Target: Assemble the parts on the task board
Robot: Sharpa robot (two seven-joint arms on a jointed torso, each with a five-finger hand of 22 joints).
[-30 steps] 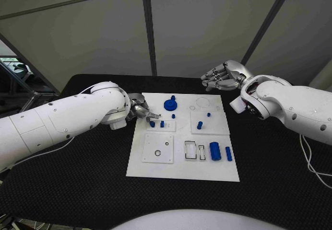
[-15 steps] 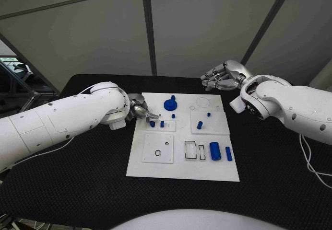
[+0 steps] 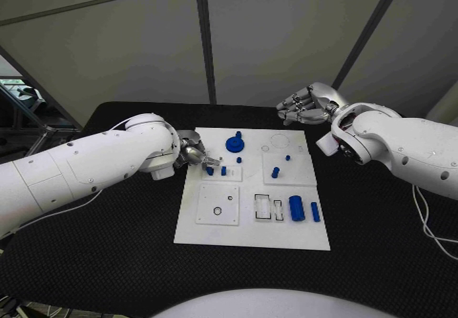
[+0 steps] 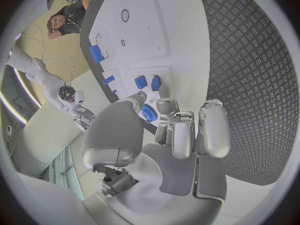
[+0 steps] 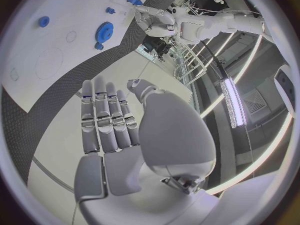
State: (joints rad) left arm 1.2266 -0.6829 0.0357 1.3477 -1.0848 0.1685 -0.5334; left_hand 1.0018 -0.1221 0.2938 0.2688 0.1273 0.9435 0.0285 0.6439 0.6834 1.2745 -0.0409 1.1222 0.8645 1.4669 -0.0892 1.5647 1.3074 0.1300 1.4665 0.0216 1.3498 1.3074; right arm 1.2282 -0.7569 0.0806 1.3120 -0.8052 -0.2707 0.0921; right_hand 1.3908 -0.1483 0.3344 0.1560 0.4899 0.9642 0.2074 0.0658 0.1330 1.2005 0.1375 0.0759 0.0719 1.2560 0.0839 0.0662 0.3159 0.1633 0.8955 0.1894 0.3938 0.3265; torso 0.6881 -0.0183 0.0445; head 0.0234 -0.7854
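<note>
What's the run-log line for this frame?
left hand: at task board left edge by blue pegs, holding nothing seen | right hand: raised off the board's far right corner, empty | blue gear: on board

We see a black table with a fine woven, textured surface, which in the left wrist view reads as a small repeating weave. Behind the table stand pale grey wall panels, split by dark upright strips. At the far left, beyond the table's edge, we make out a dark metal frame, though its details are too small to tell.
</note>
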